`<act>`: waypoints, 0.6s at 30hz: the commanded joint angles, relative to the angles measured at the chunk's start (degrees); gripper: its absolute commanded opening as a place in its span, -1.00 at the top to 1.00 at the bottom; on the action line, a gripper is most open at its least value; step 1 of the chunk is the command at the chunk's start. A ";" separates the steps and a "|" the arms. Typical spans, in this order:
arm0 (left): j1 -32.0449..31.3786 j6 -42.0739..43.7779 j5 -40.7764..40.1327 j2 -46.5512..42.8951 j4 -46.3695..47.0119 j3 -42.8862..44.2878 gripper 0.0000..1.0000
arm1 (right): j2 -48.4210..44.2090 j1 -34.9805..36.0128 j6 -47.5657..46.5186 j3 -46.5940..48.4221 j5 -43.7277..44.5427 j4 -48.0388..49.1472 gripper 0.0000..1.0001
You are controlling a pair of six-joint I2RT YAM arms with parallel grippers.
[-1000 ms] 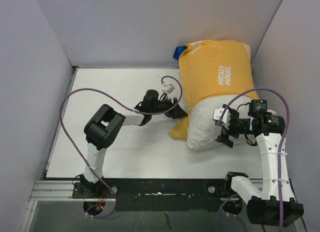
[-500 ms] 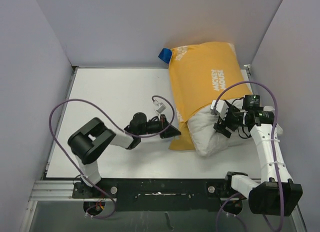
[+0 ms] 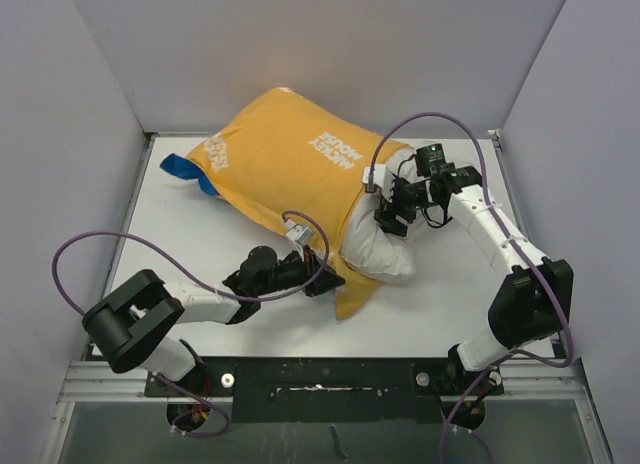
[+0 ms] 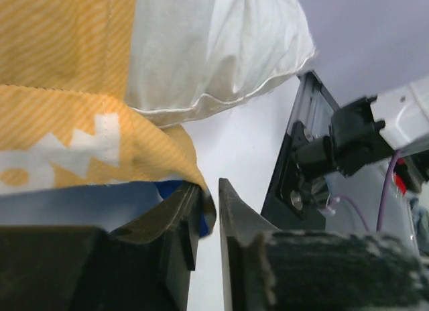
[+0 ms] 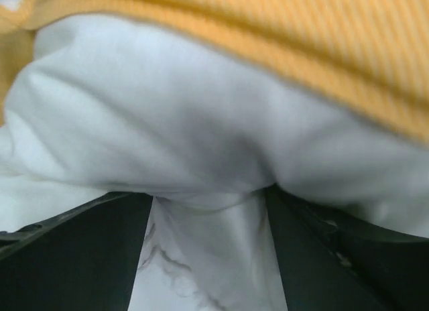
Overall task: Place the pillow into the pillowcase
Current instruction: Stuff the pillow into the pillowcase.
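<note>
**Pillow partly cased, both grippers on cloth**

A flat white tabletop (image 3: pixel 440 294), walled in pale grey on three sides, is seen from above. Most of its far half is covered by the large mustard-yellow fabric pillowcase (image 3: pixel 290 174) (image 4: pixel 67 56) (image 5: pixel 301 43), laid aslant with white "MICKEY MOUSE" lettering uppermost. A blue corner is shown at its far left end. Its open mouth is turned towards the near right.

The plump white pillow (image 3: pixel 375 249) (image 4: pixel 214 49) (image 5: pixel 167 123) is lodged mostly inside the case. One rounded end is left protruding from the mouth, resting on the table right of centre.

The left gripper (image 3: pixel 325 281) (image 4: pixel 209 190) is laid low at the near edge of the mouth. Its jaws are drawn almost together, only a thin slit being left. The yellow hem, with its blue inner face, is pinched at the tips.

The right gripper (image 3: pixel 388 216) (image 5: pixel 208 197) is pressed against the exposed pillow end from the far right. Its jaws are mostly open, and a thick gathered fold of the white cloth bulges between them.

A purple cable (image 3: pixel 100 239) is looped over the table beside the left arm.
</note>
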 commanded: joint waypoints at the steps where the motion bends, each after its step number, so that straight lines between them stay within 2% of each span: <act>1: 2.51 0.79 -1.86 -10.67 -9.64 1.60 0.49 | -2.00 -4.52 3.96 5.30 -18.88 1.58 -0.49; 3: 2.45 3.46 -4.88 -16.75 -21.31 3.11 0.27 | -6.55 -9.64 3.87 3.26 -29.16 -1.23 -0.59; 6: 2.01 7.26 -11.26 -27.07 -42.61 6.19 0.15 | -15.40 -19.99 8.51 -2.92 -39.24 1.36 -0.75; 9: 1.00 9.69 -19.34 -36.46 -57.68 10.69 0.09 | -21.43 -29.45 24.25 -12.09 -44.25 13.79 -0.83; 11: -0.43 11.65 -23.70 -38.93 -63.05 14.03 0.08 | -21.85 -32.01 37.01 -18.54 -46.35 24.26 -0.81; 13: -2.42 15.41 -27.44 -37.26 -65.22 18.97 0.07 | -20.34 -31.15 43.87 -22.72 -48.33 31.99 -0.78; 15: -4.47 21.31 -31.65 -31.52 -67.04 26.54 0.08 | -19.45 -26.93 41.66 -21.58 -45.48 30.77 -0.75; 16: -5.38 24.20 -33.95 -27.59 -67.97 30.83 0.10 | -18.95 -22.52 40.16 -20.01 -42.97 29.82 -0.75; 18: -6.25 29.56 -38.94 -19.79 -69.05 38.59 0.11 | -17.84 -17.47 43.22 -18.19 -38.50 34.17 -0.74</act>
